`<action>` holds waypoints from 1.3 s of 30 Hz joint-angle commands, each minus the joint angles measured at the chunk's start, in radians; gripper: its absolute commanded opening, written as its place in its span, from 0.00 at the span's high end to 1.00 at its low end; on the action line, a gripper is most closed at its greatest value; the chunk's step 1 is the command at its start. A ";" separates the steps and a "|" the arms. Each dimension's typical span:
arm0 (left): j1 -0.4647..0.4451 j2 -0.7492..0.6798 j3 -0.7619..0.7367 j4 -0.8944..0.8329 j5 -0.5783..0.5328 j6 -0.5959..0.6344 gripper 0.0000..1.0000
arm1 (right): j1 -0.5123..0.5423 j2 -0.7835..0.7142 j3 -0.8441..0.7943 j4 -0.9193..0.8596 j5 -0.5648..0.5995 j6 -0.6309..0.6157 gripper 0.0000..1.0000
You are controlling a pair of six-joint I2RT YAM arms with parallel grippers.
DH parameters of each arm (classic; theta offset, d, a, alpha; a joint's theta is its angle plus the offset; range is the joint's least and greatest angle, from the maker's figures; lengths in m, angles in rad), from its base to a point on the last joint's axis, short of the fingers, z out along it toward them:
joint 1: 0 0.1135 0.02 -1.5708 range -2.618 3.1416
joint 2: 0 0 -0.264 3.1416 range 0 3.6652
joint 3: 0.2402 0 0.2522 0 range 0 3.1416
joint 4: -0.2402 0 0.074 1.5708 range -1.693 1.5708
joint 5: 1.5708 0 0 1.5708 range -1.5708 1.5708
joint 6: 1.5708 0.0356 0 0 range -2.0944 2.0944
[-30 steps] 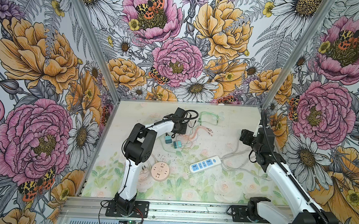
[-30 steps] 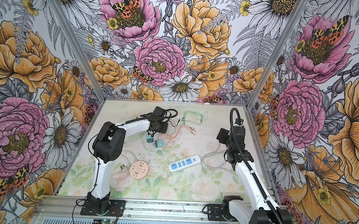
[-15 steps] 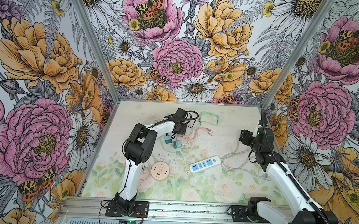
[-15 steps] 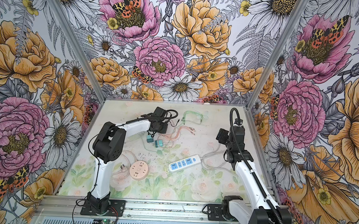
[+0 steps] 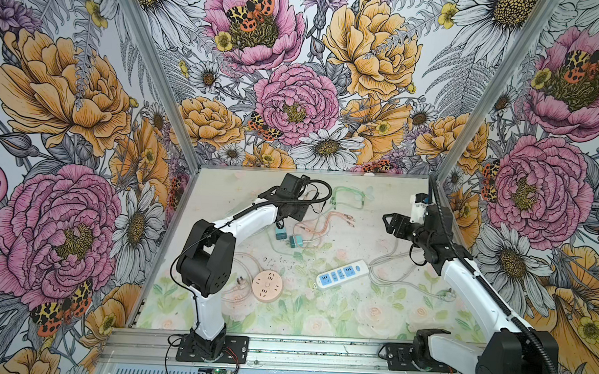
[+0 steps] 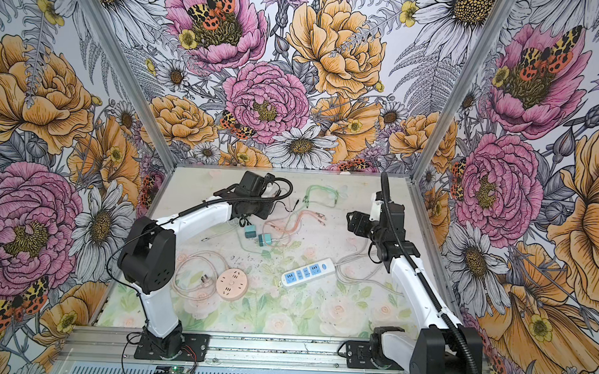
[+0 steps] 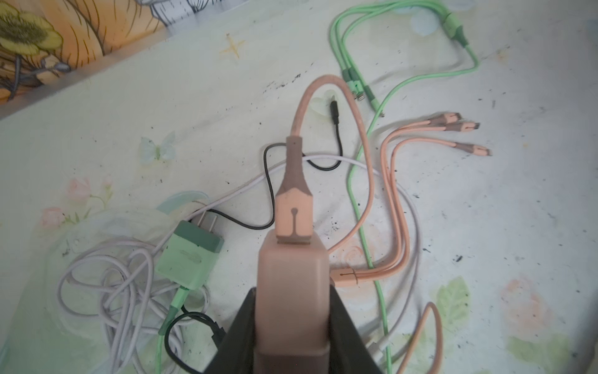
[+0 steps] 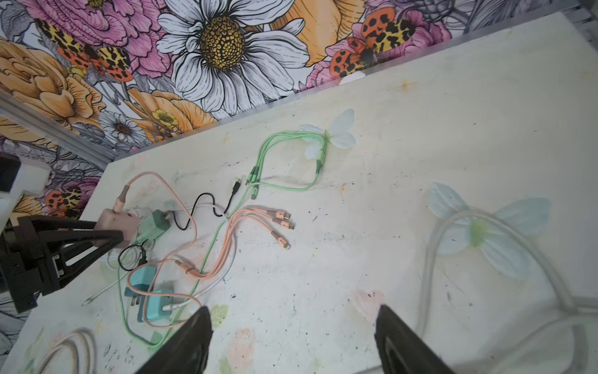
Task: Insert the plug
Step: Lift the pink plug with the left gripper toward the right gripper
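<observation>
While clamping pink charger [image 7: 291, 259] far, left-of-centre in left gripper [image 7: 292, 291], lift clear of cable tangle [image 7: 403, 239], square up over white power strip [image 5: 342, 274] mid-table, brace with spread, empty right gripper [image 8: 293, 309], press straight.

The floral table [image 5: 354, 324] carries a white power strip [image 5: 342, 274] near its middle, with a round pink socket [image 5: 267, 285] to its left. Farther back lie two teal chargers [image 5: 297, 241], a pink cable [image 7: 466, 126] and a green cable [image 7: 454, 24].
</observation>
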 commanded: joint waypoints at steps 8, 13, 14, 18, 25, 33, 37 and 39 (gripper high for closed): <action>-0.009 -0.222 -0.180 0.161 0.257 0.157 0.84 | 0.024 -0.057 0.038 0.002 -0.244 0.019 0.21; -0.009 -0.291 -0.184 0.117 0.429 0.160 0.85 | 0.056 -0.101 0.023 0.001 -0.309 -0.030 0.22; -0.009 -0.301 -0.179 0.095 0.469 0.165 0.85 | 0.061 -0.110 0.021 0.002 -0.328 -0.037 0.22; -0.002 -0.326 -0.148 -0.003 0.604 0.170 0.84 | 0.085 -0.135 0.015 0.003 -0.404 -0.074 0.22; 0.010 -0.357 -0.145 -0.076 0.674 0.113 0.85 | 0.134 -0.155 0.014 0.002 -0.428 -0.118 0.21; -0.008 -0.459 -0.173 -0.090 0.790 0.053 0.88 | 0.193 -0.145 0.035 0.001 -0.421 -0.152 0.21; -0.009 -0.483 -0.176 -0.122 0.917 0.035 0.86 | 0.224 -0.114 0.056 0.001 -0.436 -0.178 0.21; -0.009 -0.487 -0.179 -0.139 0.917 0.021 0.86 | 0.236 -0.100 0.070 0.002 -0.461 -0.183 0.22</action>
